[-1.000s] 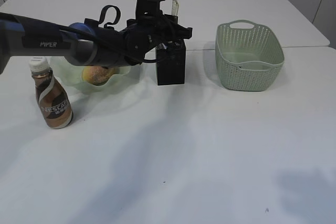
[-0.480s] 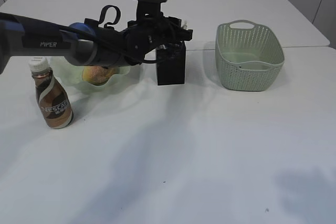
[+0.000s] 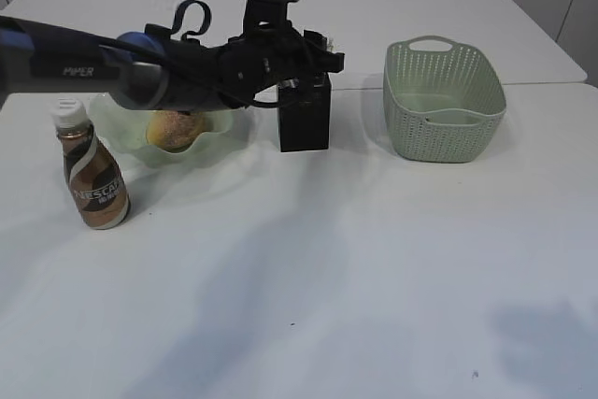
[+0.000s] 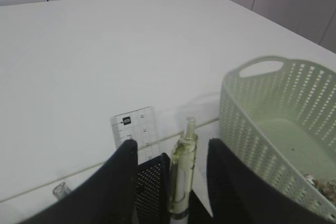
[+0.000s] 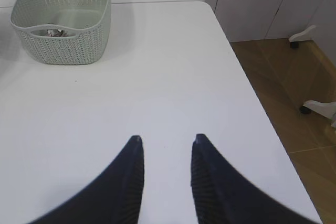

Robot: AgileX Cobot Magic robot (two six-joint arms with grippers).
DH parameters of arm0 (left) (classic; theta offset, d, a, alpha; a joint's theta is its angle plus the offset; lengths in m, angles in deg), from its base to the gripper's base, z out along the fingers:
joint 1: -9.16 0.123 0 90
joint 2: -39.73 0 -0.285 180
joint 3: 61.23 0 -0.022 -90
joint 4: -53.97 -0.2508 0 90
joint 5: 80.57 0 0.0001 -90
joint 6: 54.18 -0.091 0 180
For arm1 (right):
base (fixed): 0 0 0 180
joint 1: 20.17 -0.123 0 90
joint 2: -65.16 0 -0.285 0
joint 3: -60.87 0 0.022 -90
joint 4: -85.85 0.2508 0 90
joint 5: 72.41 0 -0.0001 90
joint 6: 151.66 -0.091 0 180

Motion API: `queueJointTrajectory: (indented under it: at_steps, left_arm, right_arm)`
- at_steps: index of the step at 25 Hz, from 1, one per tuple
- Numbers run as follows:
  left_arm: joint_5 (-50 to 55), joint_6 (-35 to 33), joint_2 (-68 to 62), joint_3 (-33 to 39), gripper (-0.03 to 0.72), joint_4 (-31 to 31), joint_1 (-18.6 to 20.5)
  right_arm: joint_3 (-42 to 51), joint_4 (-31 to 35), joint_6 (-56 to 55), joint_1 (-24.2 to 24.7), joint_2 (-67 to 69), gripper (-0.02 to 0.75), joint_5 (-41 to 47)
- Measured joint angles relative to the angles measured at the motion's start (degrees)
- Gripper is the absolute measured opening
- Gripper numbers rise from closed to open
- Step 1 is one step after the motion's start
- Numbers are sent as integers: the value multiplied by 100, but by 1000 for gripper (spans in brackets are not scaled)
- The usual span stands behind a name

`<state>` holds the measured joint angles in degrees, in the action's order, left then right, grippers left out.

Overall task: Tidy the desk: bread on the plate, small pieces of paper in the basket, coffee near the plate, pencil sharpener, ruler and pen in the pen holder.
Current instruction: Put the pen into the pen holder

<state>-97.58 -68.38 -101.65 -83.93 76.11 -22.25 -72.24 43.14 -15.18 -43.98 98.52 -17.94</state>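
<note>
Left gripper (image 4: 170, 156) directly above pen holder (image 3: 305, 121) near tabletop's far edge, jaws apart, flanking pen (image 4: 181, 171) without pinching it. Pen upright, long axis vertical, pale clear barrel, lower end inside black mesh beside clear ruler (image 4: 135, 134). Right gripper (image 5: 164, 145) parted, empty, near tabletop's right edge, far from holder.

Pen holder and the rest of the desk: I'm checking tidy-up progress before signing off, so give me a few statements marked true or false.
1. A pen stands in the pen holder, between the left gripper fingers. True.
2. The bread lies on the bare desk. False: it sits in the plate.
3. The coffee is tipped over. False: it stands upright.
4. The right gripper holds nothing. True.
5. The basket contains paper. True.
</note>
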Motion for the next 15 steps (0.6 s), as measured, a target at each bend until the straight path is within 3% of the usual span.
queueJointTrajectory:
  at_steps: [7, 15]
  left_arm:
    - [1280, -10, 604, 0, 305, -152, 2]
    - [3130, -31, 1223, 0, 299, -1354, 36]
  right_arm:
    - [0, 0, 0, 0, 0, 260, 0]
    - [0, 0, 0, 0, 0, 260, 0]
